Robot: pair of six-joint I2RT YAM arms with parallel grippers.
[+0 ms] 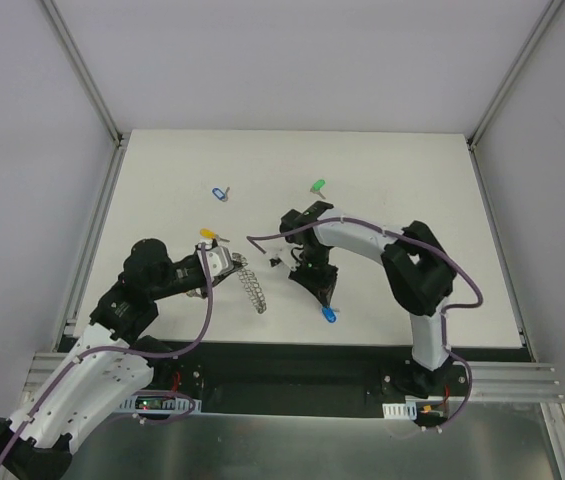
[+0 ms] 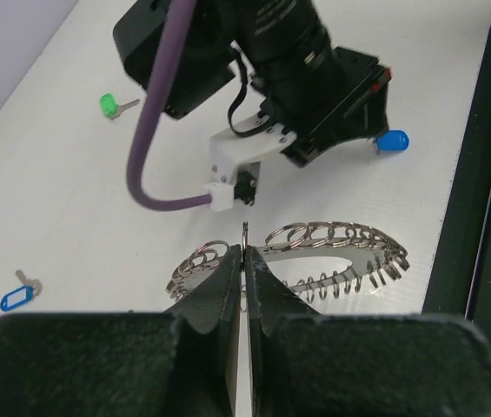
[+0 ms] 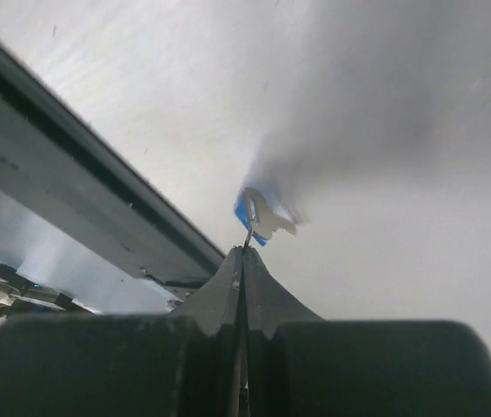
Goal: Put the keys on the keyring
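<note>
Keyring (image 1: 250, 285), a wreath of small wire loops, hangs mid-way across the white table (image 1: 412, 180). The left gripper (image 2: 243, 257) has its fingers pressed together on the ring's near rim. The ring hangs lifted off the surface.

Just right of the keyring, the right gripper (image 3: 243, 261) points downward. Its fingers are closed on a thin metal piece at the head of the solid-blue key (image 3: 256, 217), which is blurred in the wrist view. That key is right of the keyring and nearer the arm bases.

The yellow key (image 1: 207, 234) lies near the keyring, beyond it to the left. The pale-blue key (image 1: 221, 192) and the green key (image 1: 317, 186) lie farther beyond it, well apart.
</note>
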